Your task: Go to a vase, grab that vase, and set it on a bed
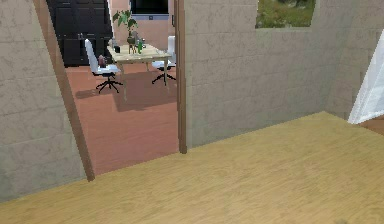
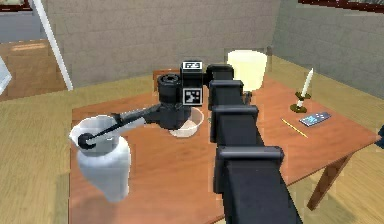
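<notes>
Arm side view: the gripper [image 2: 91, 140] ends at the mouth of the upright white ceramic vase [image 2: 105, 173], by the left corner of the brown wooden table [image 2: 170, 172]; whether it holds the vase cannot be told.

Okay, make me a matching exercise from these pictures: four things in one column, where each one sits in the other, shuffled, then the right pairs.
Things
1. white vase
2. candle
3. white bowl
4. white chairs

Places
A. in the far room, on the red floor
B. at the wooden table, near left corner in the arm side view, at the hand
C. toward that table's right edge
D. mid-table, just left of the arm

Pairs: 1-B, 2-C, 3-D, 4-A
</notes>
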Robot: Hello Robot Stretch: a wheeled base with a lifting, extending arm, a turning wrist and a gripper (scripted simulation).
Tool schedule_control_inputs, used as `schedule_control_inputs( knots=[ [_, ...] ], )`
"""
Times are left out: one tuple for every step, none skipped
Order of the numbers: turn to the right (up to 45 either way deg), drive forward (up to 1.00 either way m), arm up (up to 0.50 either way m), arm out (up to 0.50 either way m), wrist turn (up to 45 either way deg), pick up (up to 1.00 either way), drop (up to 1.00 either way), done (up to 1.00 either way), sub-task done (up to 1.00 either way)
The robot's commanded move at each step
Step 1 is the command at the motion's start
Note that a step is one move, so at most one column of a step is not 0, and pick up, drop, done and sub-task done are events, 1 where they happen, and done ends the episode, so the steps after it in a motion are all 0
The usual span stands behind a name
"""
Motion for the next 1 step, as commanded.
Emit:
schedule_control_inputs(
  knots=[
    [0.0, 0.0, 0.0, 0.0, -45.0, 0.0, 0.0, 0.0, 0.0]
  ],
)
